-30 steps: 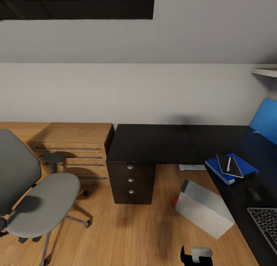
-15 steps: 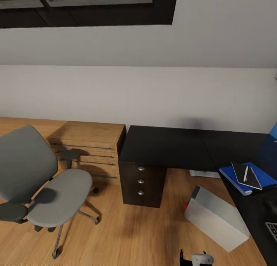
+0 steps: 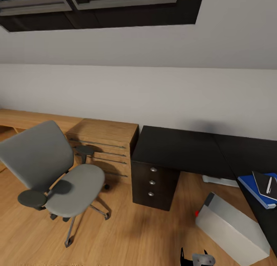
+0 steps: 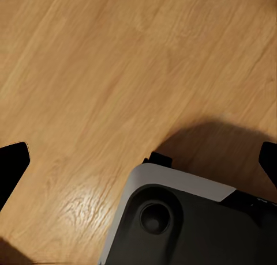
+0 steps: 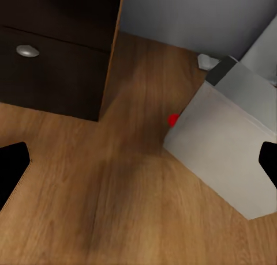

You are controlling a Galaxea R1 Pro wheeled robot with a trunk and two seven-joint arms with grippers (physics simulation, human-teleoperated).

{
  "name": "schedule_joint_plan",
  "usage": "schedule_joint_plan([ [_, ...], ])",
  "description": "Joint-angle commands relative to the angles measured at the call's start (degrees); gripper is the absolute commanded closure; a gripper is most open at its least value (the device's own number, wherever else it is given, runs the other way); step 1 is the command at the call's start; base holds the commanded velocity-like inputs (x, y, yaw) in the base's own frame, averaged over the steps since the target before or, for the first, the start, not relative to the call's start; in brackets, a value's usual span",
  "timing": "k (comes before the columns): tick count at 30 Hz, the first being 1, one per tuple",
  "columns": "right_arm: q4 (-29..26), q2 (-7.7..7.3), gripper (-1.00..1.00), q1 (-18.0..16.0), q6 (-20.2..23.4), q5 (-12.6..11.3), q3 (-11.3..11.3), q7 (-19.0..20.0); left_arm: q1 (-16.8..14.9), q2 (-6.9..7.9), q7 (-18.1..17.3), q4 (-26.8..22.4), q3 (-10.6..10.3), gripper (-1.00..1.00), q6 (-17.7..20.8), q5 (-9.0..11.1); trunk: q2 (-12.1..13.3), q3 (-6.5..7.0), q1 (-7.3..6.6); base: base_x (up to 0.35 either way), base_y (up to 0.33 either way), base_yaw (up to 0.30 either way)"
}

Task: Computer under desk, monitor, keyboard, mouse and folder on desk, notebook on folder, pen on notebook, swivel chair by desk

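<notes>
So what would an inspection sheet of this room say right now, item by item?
Surface: black desk, the stretch above its drawers bare.
Job's things: blue folder on the desk at the right, grey notebook on it, pen on the notebook; computer on the floor by the desk; swivel chair apart from the desk, in front of the oak chest.
Clutter: small white object on the floor by the wall under the desk, too small to identify.
Grippers: left gripper open over wood floor; right gripper open, facing the computer.
Cables: nothing seen.
Surroundings: oak drawer chest, white wall, dark-framed window above.
</notes>
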Motion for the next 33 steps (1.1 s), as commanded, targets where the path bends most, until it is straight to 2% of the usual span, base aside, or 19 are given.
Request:
schedule_joint_plan([
  [1, 0.03, 0.02, -1.00, -0.02, 0.00, -0.13, 0.53, -0.51, 0.02, 0.02, 0.41, -0.06, -0.46, -1.00, -0.12, 0.29, -0.04, -0.05, 0.01, 0.000, 0.000, 0.253],
  [16, 0.02, 0.04, -1.00, -0.02, 0.35, -0.45, 0.43, -0.27, 0.02, 0.03, 0.43, 0.74, -0.52, -1.00, -0.12, 0.23, -0.04, -0.05, 0.01, 0.000, 0.000, 0.259],
  [33, 0.12, -0.15, -1.00, 0.00, 0.23, -0.25, 0.36, -0.03, 0.02, 0.04, 0.44, 0.76, -0.52, -1.00, -0.12, 0.23, -0.04, 0.06, 0.01, 0.000, 0.000, 0.044],
])
